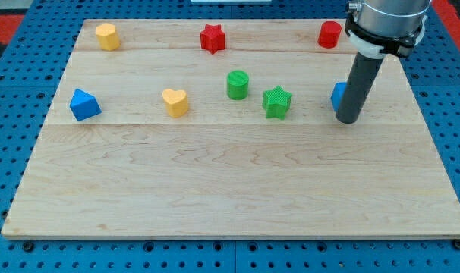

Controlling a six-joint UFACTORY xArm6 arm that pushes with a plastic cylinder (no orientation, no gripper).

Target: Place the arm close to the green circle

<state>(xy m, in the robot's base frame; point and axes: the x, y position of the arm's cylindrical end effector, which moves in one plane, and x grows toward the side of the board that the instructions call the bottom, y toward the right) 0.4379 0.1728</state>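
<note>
Wooden board (230,197) on a blue pegboard table (17,152), eight blocks on it, all in the upper half.

Green circle (237,84) sits upright a bit above board centre, slightly toward the view's top. Green star (277,101) just beside it, to the view's right and a little lower, small gap between them, not touching. Yellow heart (175,101) to the view's left of the circle, apart from it. Blue block (84,105), roughly a wedge or pentagon shape, near the board's left edge.

Top row: yellow block (106,36) top left, shape looks hexagon-ish but hard to tell; red star (212,38) top middle; red cylinder (329,34) top right.

Second blue block (338,95) on the view's right, mostly hidden behind the rod, shape cannot be made out.

Dark rod (360,83) comes down from the top right. My tip (348,120) is down at the board, right against or just in front of that hidden blue block; contact cannot be confirmed. No jaws on this tool, just a bare rod, holding nothing. Tip is well apart from the green circle, off to its right, with the green star between them.
</note>
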